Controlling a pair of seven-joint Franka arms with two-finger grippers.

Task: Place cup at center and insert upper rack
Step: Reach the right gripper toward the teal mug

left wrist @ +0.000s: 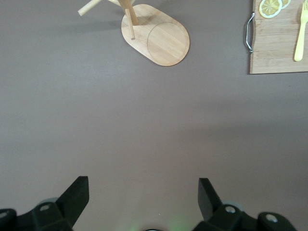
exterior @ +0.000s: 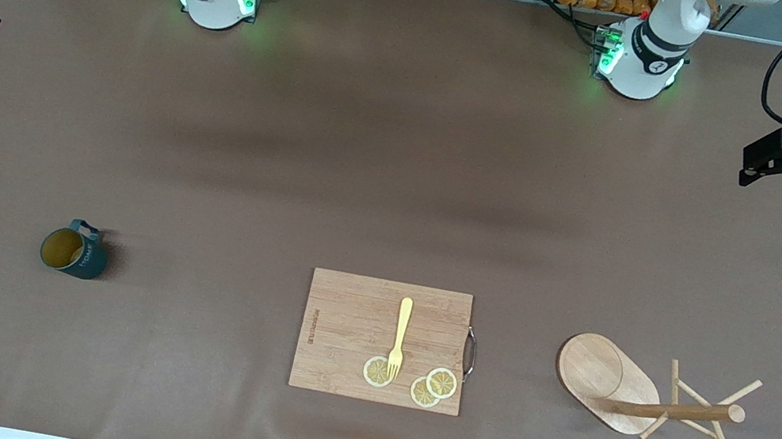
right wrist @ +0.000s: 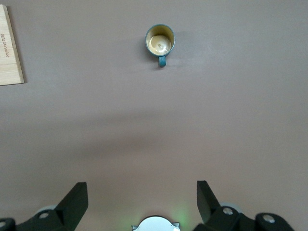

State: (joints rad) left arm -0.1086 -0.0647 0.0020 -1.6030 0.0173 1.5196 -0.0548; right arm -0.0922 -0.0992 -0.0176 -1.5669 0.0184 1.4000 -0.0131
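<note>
Cup (exterior: 73, 253) lower left, upright | upper rack (exterior: 649, 398) lower right, standing upright | we see left gripper (left wrist: 143, 192) and right gripper (right wrist: 142, 192) both spread, waiting over bare table

On the brown bench (exterior: 399, 173), the cup (exterior: 73, 252) stands upright at about eight o'clock from the middle, toward the right arm's end, its handle turned to twelve o'clock. At six o'clock lies a wooden cutting board (exterior: 347, 332) (metal handle on its three o'clock edge) carrying a yellow fork (exterior: 400, 338), tines toward six o'clock, and three lemon slices (exterior: 441, 382) along its lower edge, one touching the tines. The upper rack (exterior: 649, 398) sits at four o'clock toward the left arm's end, well apart from the board, and the left gripper (exterior: 768, 157) hangs at two o'clock over the bench edge.
</note>
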